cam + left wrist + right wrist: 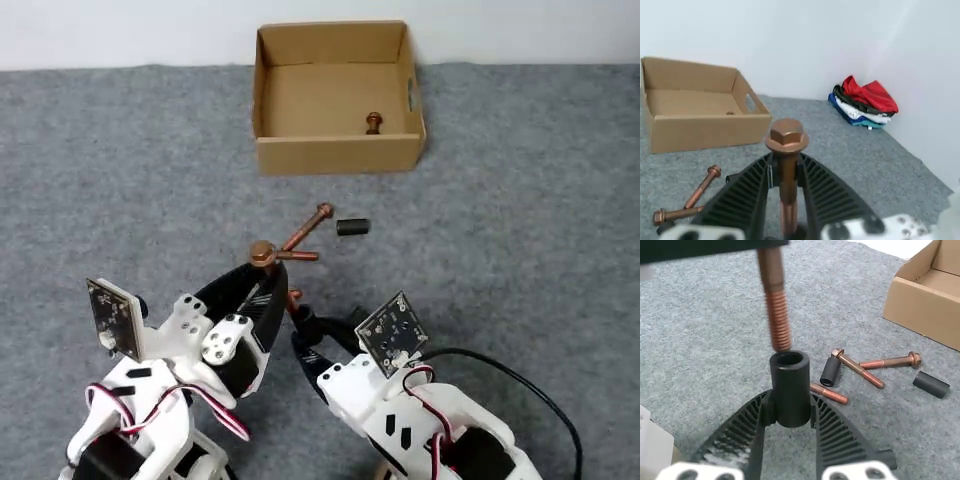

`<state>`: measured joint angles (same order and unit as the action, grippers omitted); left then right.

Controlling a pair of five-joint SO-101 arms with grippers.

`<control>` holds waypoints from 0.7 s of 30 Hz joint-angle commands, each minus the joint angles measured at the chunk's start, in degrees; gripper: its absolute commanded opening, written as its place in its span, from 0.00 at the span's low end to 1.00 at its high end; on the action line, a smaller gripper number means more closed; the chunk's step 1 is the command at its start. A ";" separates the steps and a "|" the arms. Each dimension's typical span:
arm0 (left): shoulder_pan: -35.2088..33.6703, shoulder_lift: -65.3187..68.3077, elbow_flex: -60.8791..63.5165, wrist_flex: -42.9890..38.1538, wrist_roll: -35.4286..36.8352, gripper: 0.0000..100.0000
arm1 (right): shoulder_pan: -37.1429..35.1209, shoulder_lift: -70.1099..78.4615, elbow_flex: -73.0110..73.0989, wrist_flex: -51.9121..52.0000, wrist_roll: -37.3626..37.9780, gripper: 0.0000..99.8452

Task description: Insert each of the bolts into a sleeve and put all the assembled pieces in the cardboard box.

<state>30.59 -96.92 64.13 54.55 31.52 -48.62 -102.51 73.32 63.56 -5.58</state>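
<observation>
Hanging from left end effector [785, 159], bolt [785, 137] sits just above gripped sleeve [790, 387].

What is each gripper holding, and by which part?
Left gripper holds a bolt by its shank, just under the head; right gripper holds a sleeve by its lower half.

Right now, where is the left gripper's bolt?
In the right wrist view the bolt hangs upright, its tip just above the mouth of the black sleeve in the right gripper.
</observation>
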 commanded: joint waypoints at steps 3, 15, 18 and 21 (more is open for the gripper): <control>0.62 -0.18 1.01 -4.13 0.62 0.01 | -2.07 -0.31 -0.35 -1.80 0.44 0.01; 0.53 -0.26 -2.51 3.16 0.62 0.01 | -1.98 -0.31 -0.26 -1.80 0.44 0.01; 0.62 -0.26 -2.51 3.69 0.62 0.01 | -1.98 -0.31 -0.26 -1.80 0.44 0.01; 2.73 -0.18 -2.24 4.13 0.62 0.01 | -1.98 -0.31 -0.26 -1.80 0.44 0.01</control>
<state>31.30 -97.54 64.04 57.98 31.69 -49.93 -102.42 73.41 63.56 -5.58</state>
